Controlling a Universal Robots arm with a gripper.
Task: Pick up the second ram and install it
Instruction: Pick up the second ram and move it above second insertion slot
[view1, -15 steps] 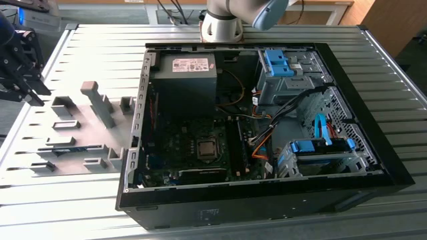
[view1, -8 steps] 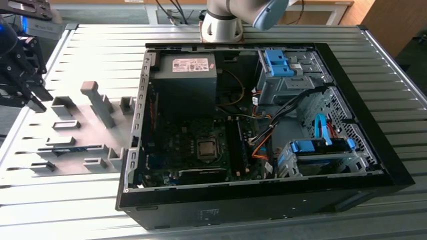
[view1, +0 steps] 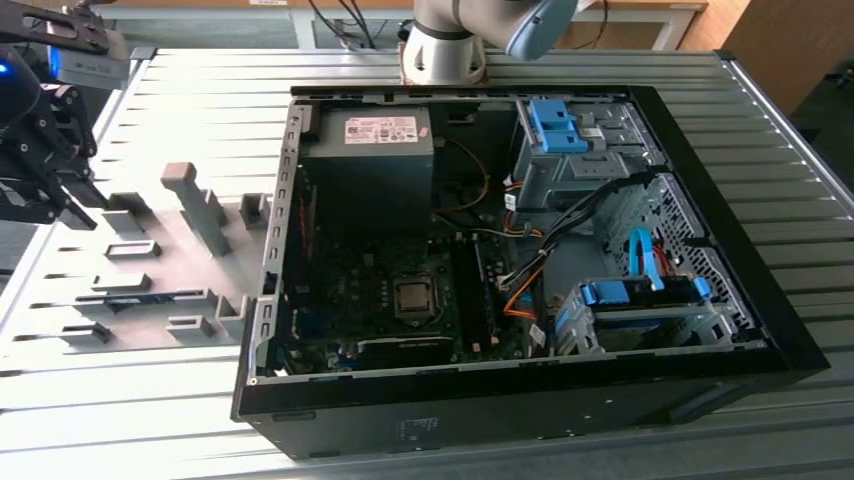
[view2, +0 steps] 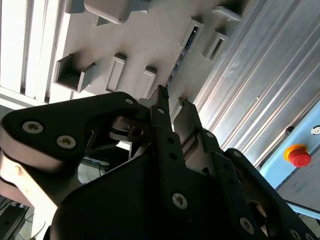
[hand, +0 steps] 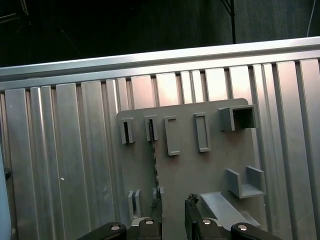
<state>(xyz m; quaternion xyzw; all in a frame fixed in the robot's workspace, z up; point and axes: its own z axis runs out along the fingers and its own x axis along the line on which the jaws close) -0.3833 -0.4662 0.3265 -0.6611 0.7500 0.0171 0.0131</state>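
Note:
The second ram (hand: 154, 165) stands on its edge in the slots of the grey fixture plate (hand: 200, 175), seen as a thin dark strip. In the second wrist view the ram (view2: 178, 59) runs between two fixture blocks just beyond the fingertips. My gripper (hand: 172, 216) hovers above the plate with its fingers apart and nothing between them; one fingertip (hand: 156, 220) lies nearly over the ram's near end. In the exterior view the gripper (view1: 60, 195) hangs at the far left, above and left of the ram (view1: 144, 297).
An open black computer case (view1: 747, 330) lies on the ribbed metal table, with motherboard (view1: 400, 300), power supply (view1: 374, 150) and blue drive cages. Grey fixture blocks (view1: 200, 205) rise from the plate. A red emergency button (view2: 299, 156) sits beyond the table edge.

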